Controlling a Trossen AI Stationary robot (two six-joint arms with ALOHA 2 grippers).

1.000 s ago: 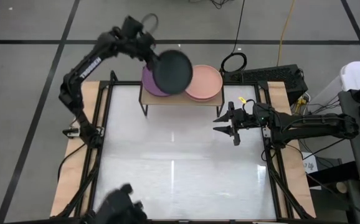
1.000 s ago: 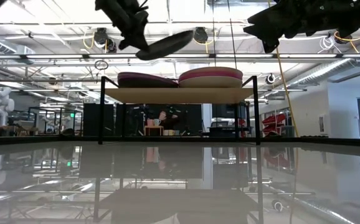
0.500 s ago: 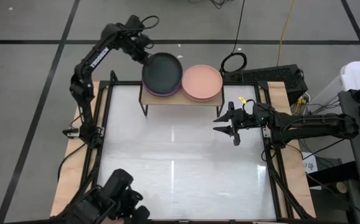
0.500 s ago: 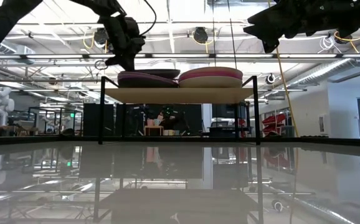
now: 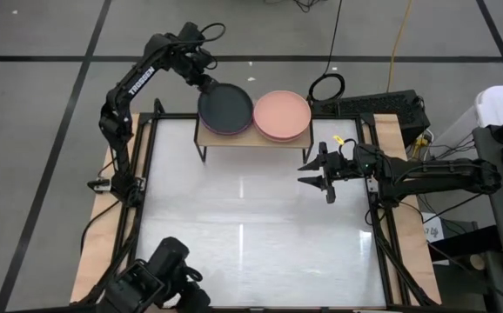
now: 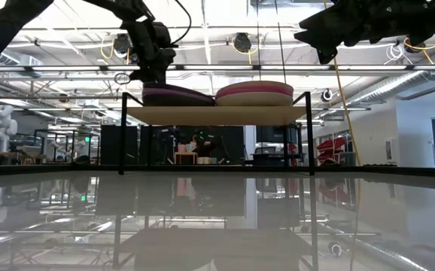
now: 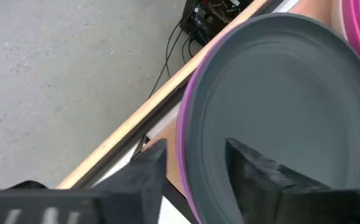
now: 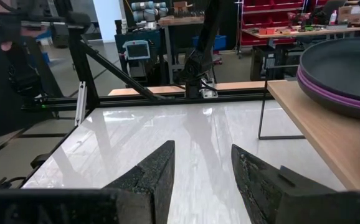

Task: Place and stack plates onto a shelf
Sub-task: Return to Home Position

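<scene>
A black plate [image 5: 225, 106] lies level on purple plates [image 6: 174, 96] at the left end of the shelf [image 5: 251, 139], a low wood board on black legs. A salmon pink plate [image 5: 282, 113] tops a second stack [image 6: 254, 93] at the shelf's right end. My left gripper [image 5: 204, 80] hangs over the black plate's far left rim [image 7: 192, 155], pointing steeply down. It is open, one finger [image 7: 149, 180] outside the rim and one [image 7: 261, 180] over the plate's inside, with a gap on each side. My right gripper [image 5: 317, 169] waits open and level, right of the shelf.
The white tabletop [image 5: 251, 235] stretches from the shelf toward the near edge. A dark arm-like device shows at the near left edge. Cables and a power strip [image 5: 365, 103] lie behind the shelf's right end.
My left gripper has come down toward the shelf's left end and tipped more steeply downward. The black plate, a second ago tilted in the air above the two stacks, has moved left and down and now lies level on the purple plates.
</scene>
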